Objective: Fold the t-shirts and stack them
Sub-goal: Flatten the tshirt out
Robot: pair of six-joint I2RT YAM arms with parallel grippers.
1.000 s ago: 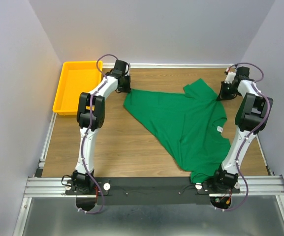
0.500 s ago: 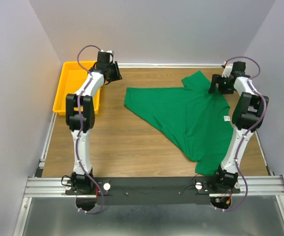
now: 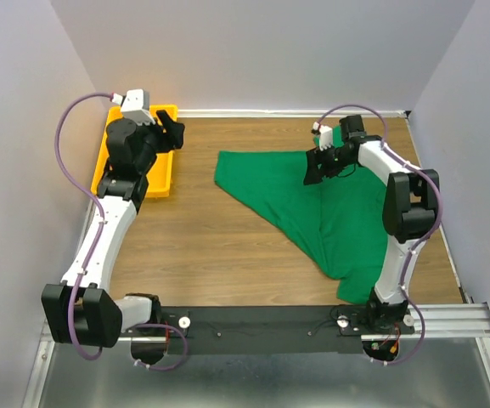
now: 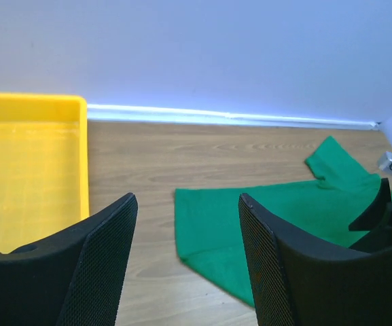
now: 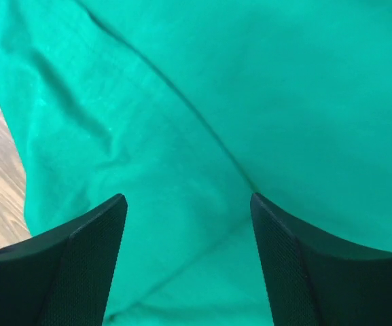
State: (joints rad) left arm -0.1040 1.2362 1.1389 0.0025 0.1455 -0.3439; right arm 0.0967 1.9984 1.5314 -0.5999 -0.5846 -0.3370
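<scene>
Jaws spread and gripping nothing, hovering the left gripper (image 4: 187,204) over the surface's (image 3: 194,246) far left corner by the tray (image 4: 26,170) and the right gripper (image 5: 185,204) over the t-shirt (image 3: 346,229), lying mostly flat from the middle to the right; judging it soft, limp, best pinched at hem corners

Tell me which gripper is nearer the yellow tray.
Left. The left gripper hangs open by the yellow tray's table-side rim; the right gripper is across the table, open above the green t-shirt.
</scene>
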